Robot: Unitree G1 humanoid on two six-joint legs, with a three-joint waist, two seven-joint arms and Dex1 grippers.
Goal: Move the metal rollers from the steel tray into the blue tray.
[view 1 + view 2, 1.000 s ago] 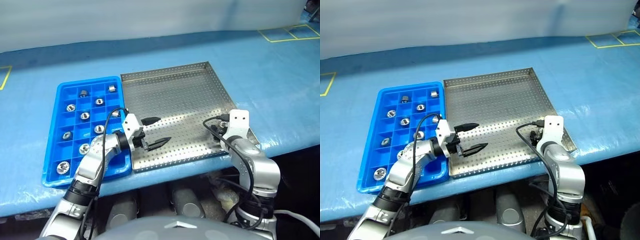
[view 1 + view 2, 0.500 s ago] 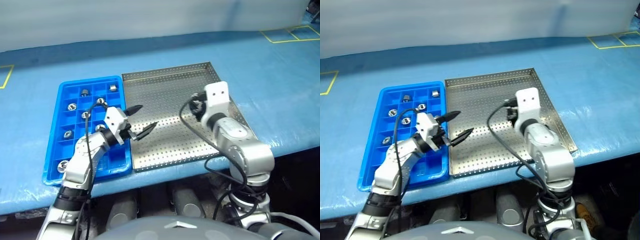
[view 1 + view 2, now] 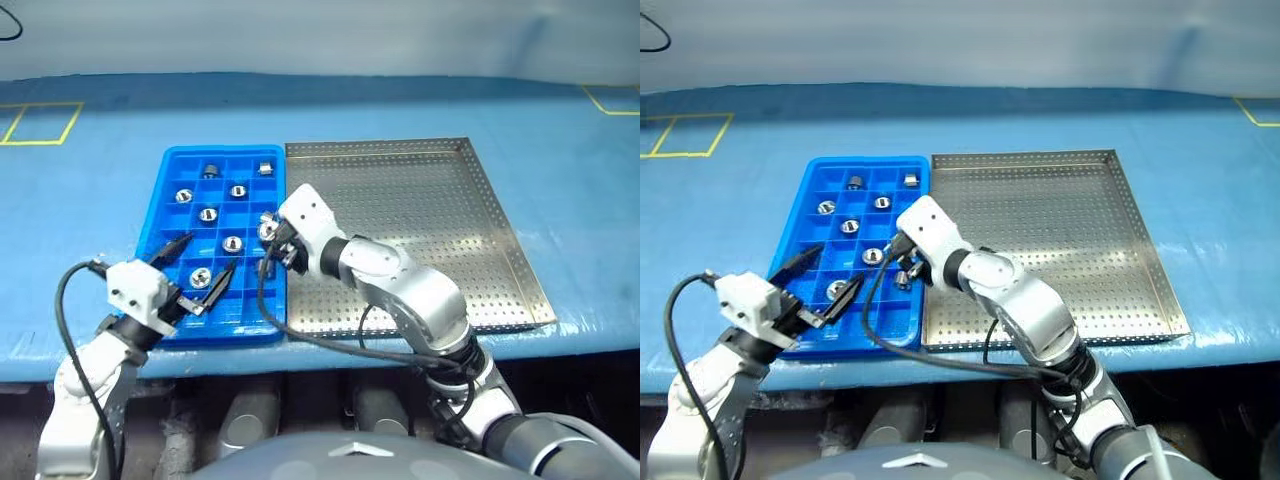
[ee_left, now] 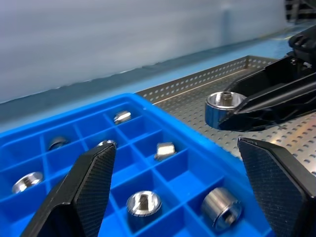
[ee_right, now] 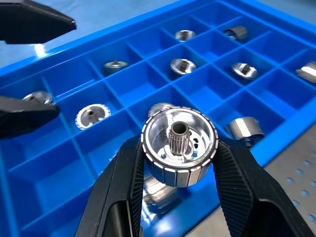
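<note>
My right gripper [image 3: 270, 238] is shut on a metal roller [image 5: 178, 140], a shiny ribbed cylinder with a splined centre hole. It hangs just above the compartments along the blue tray's [image 3: 160, 215] right side. Several metal rollers [image 3: 208, 214] lie in separate compartments of that tray. Over the tray's near edge my left gripper [image 3: 205, 262] is open, its fingers [image 4: 91, 182] spread wide with nothing between them. The left wrist view shows the held roller [image 4: 224, 103] in the other gripper. The steel tray [image 3: 430, 215] lies directly to the right of the blue one.
Both trays rest on a pale blue table covering, close to its front edge [image 3: 330, 355]. Yellow tape squares mark the far left [image 3: 40, 122] and far right [image 3: 610, 98]. A black cable [image 3: 300, 335] loops from my right wrist over the steel tray's near rim.
The view has shifted left. My right gripper swung left from the steel tray's near right corner to above the blue tray and closed on a roller. The left gripper drew back left, still open.
</note>
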